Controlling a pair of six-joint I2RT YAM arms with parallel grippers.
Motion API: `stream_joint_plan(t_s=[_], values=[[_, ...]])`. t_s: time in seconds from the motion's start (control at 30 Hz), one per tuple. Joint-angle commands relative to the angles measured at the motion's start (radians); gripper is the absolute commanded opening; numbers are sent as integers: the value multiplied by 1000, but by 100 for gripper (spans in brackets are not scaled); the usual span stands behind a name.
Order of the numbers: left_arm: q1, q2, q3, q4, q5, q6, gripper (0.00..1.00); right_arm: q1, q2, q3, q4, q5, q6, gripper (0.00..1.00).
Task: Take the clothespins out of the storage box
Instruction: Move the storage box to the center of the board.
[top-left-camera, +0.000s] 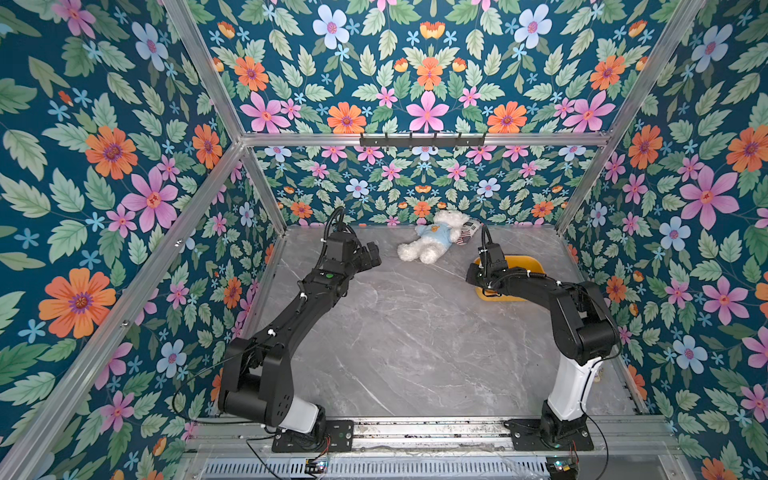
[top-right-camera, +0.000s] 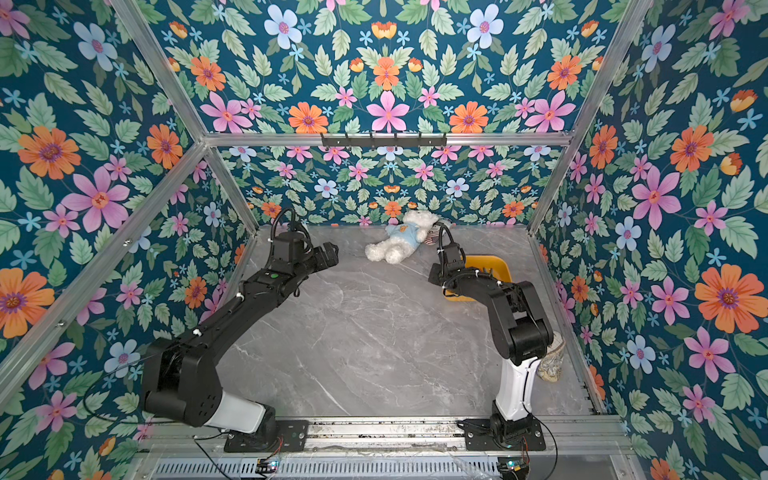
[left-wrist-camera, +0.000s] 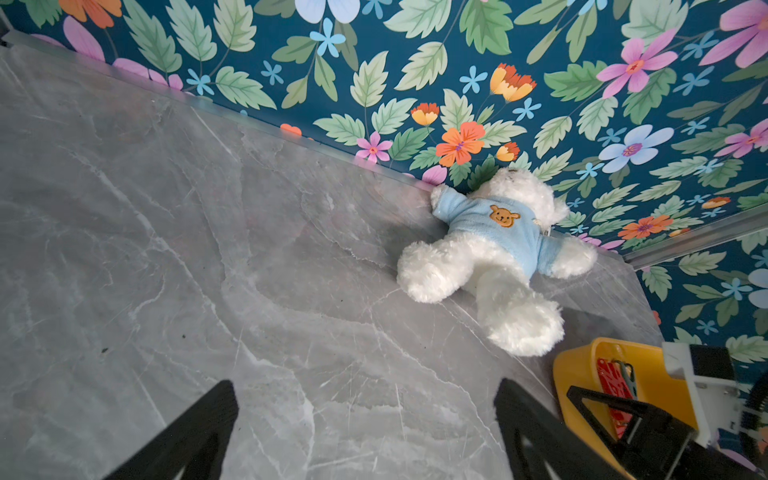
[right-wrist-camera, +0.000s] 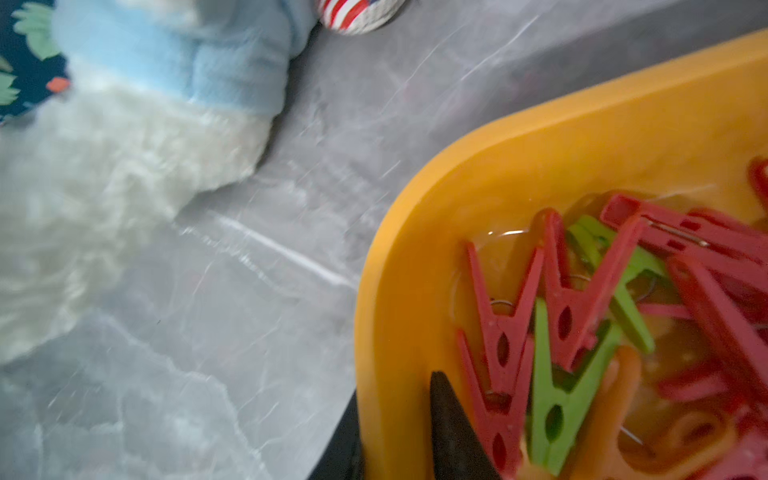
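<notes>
Over the storage box (top-left-camera: 524, 262), at its near-left corner, the right arm (top-left-camera: 577, 316) was folded hard. Its white base link stood upright with the elbow high, and the forearm reached back across to the box. The wrist tipped down, so the right gripper (right-wrist-camera: 392, 415) dipped into the tub. From the wrist camera, one black finger (right-wrist-camera: 453, 432) sat inside the box, close to the wall and right beside a red pin. A second dark edge showed just outside that same wall, so the yellow wall ran between them. Pinching it, or merely straddling? Couldn't tell, because that view was smeared. And the clothespins (right-wrist-camera: 569, 316)? Every one in sight lay in a tangle on the box's floor, mostly red, two green, one orange beneath them.

Well off to the left of the box, the left arm (top-left-camera: 291, 316) stretched long and low from its base, with the wrist raised and turned toward the box. The left gripper (left-wrist-camera: 365, 399) hung above bare table (top-left-camera: 395, 332), fingers spread wide. Beyond the box, toward the back wall, the plush bear (top-left-camera: 432, 241) lay belly up in its blue shirt, near the box but not touching. A small red-and-white striped thing (right-wrist-camera: 353, 14) sat just beside it.
</notes>
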Motion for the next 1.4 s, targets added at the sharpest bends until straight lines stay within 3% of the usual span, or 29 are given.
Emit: stream_joint_plan(t_s=[0.0, 0.27, 0.67, 0.83, 1.1, 1.2, 1.37], values=[[0, -66, -44, -27, -19, -42, 100, 71, -29, -40, 51, 13, 98, 25], [1, -226, -119, -134, -53, -68, 100, 288, -38, -76, 88, 73, 258, 25], [1, -363, -120, -317, -130, -78, 100, 514, 63, 65, -14, 244, 519, 25], [1, -429, -149, -348, -148, -78, 100, 553, 120, 121, -21, 258, 586, 28], [0, -483, -173, -382, -122, -40, 100, 565, 165, 208, -65, 273, 572, 30], [-1, -489, -184, -380, -98, -39, 100, 573, 157, 209, -72, 280, 560, 35], [-10, -486, -195, -363, -63, -48, 100, 572, 114, 201, -83, 288, 518, 54]])
